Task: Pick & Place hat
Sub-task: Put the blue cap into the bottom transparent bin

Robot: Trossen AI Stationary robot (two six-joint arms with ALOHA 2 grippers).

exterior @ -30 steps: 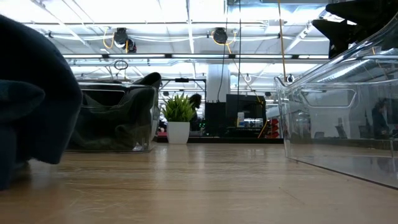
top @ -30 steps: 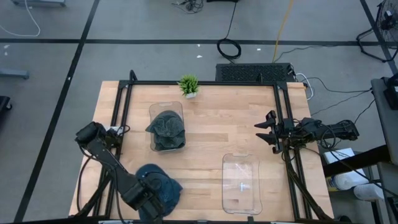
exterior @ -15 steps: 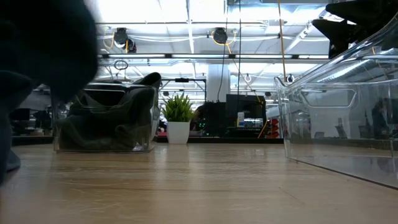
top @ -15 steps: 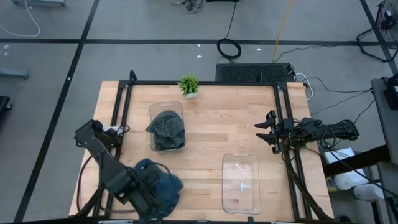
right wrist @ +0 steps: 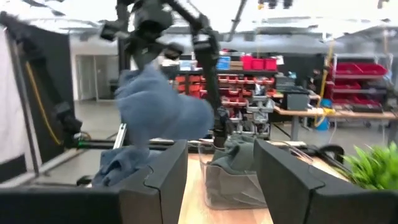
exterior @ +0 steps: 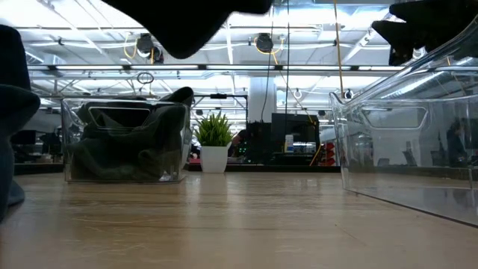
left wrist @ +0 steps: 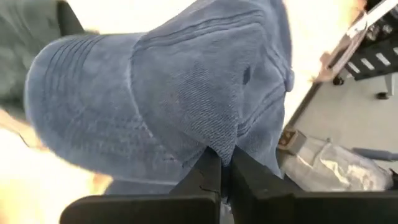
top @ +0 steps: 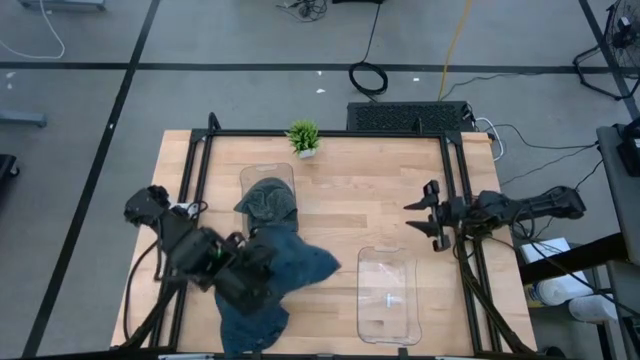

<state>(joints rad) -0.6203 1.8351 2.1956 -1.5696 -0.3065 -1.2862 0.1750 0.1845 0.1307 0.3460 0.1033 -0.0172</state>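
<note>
My left gripper (top: 262, 272) is shut on a blue cap (top: 298, 262) and holds it above the table, between the two clear bins. The left wrist view shows the cap (left wrist: 161, 93) filling the picture ahead of the shut fingers (left wrist: 209, 175). In the low view the cap (exterior: 187, 19) is a dark shape at the top. A second blue cap (top: 250, 322) lies on the table at the near edge. A grey cap (top: 268, 208) sits inside the far clear bin (top: 247, 232). My right gripper (top: 424, 213) waits open at the table's right side. My left gripper pinches a fold of the blue cap's fabric (left wrist: 222, 144) between its two fingers. The cap is lifted clear of the table and spreads out beyond the fingertips. Which part of the cap the fold belongs to, I cannot tell.
An empty clear bin (top: 388, 295) stands near the right, close to the near edge. A small potted plant (top: 303, 137) stands at the far edge. Black frame rails (top: 196, 170) run along the table's left and right sides. Bare wood lies between the bins.
My left gripper has risen from the near left corner and swung toward the table's middle and far side, having shut on the blue cap. The cap has been lifted clear of the table; the second blue cap has stayed at the near edge.
</note>
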